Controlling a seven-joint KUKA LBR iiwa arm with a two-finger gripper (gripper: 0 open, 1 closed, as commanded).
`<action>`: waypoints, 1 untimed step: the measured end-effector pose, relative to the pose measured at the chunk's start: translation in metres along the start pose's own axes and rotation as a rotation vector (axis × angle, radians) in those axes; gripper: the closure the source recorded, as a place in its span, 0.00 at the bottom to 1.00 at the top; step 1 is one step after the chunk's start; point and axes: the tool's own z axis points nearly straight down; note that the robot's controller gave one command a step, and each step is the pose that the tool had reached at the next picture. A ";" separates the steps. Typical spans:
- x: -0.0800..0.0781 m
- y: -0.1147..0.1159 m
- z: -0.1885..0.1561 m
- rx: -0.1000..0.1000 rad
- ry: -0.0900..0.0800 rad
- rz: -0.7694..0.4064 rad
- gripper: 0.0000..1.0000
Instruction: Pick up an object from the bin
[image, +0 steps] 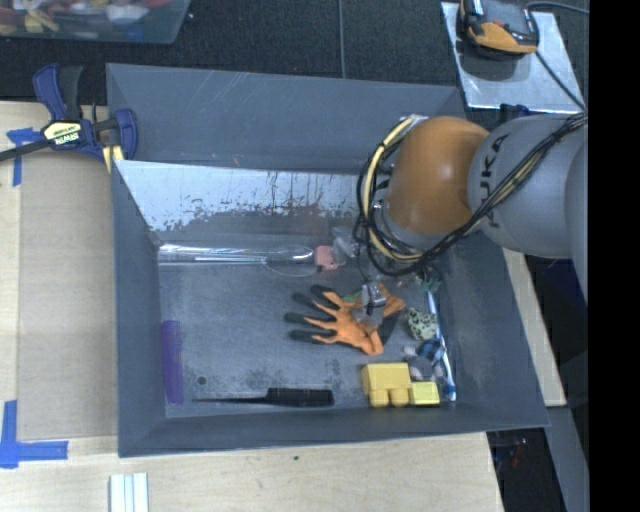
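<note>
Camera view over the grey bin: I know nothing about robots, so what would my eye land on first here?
First the robot arm's big orange-brown dome cover, ringed with cables, looming over the right half of the grey metal bin, with its claw over an orange-and-black work glove right of centre. Next, the bright yellow plastic building block by the near right corner, and the purple stick along the left wall.

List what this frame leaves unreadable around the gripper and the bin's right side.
- Camera view: part of the bin under the orange wrist cover, hidden by the arm.
- Camera view: whether the gripper touches the orange-and-black glove; they overlap.
- Camera view: spotted and blue bits by the right wall, too small to identify.
</note>
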 end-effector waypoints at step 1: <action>0.004 -0.008 -0.004 -0.001 -0.010 0.132 1.00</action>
